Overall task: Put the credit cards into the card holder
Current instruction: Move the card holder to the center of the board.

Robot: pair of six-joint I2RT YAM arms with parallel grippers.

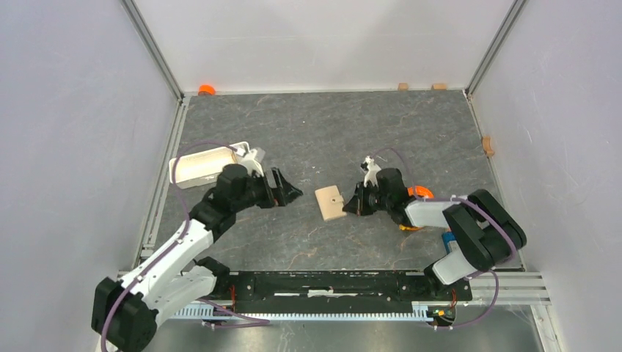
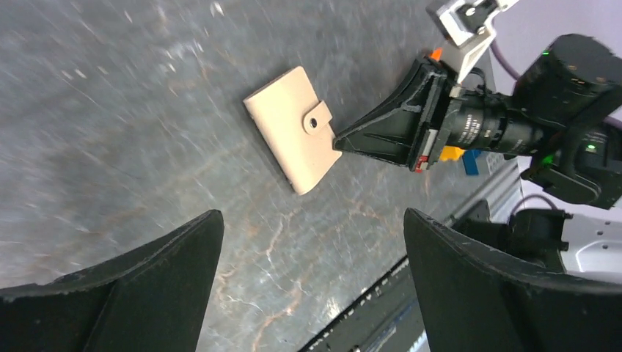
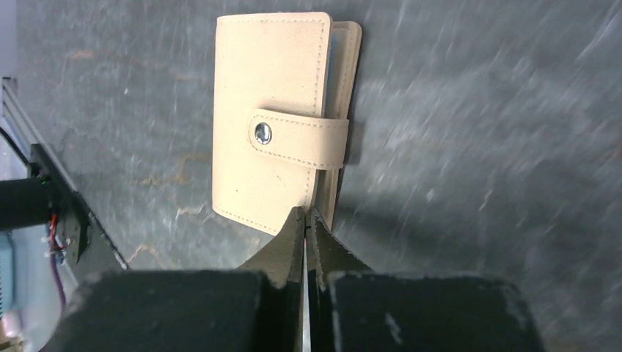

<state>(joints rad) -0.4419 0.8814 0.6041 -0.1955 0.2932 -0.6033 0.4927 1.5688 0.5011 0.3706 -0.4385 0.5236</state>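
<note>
The card holder (image 1: pixel 330 203) lies flat in the middle of the tabletop (image 1: pixel 308 132), folded and snapped closed. Our right hand (image 3: pixel 304 214) is clenched, its tips pressed together right against the holder's edge, though we cannot tell whether they pinch any of it. Our left hand (image 1: pixel 292 192) hangs released and wide, just left of the holder without touching it.

The card holder (image 1: pixel 330 203) lies on the table (image 1: pixel 330 132), right of the tray (image 1: pixel 196 168).

No writing, label, brand or number can be read anywhere.
</note>
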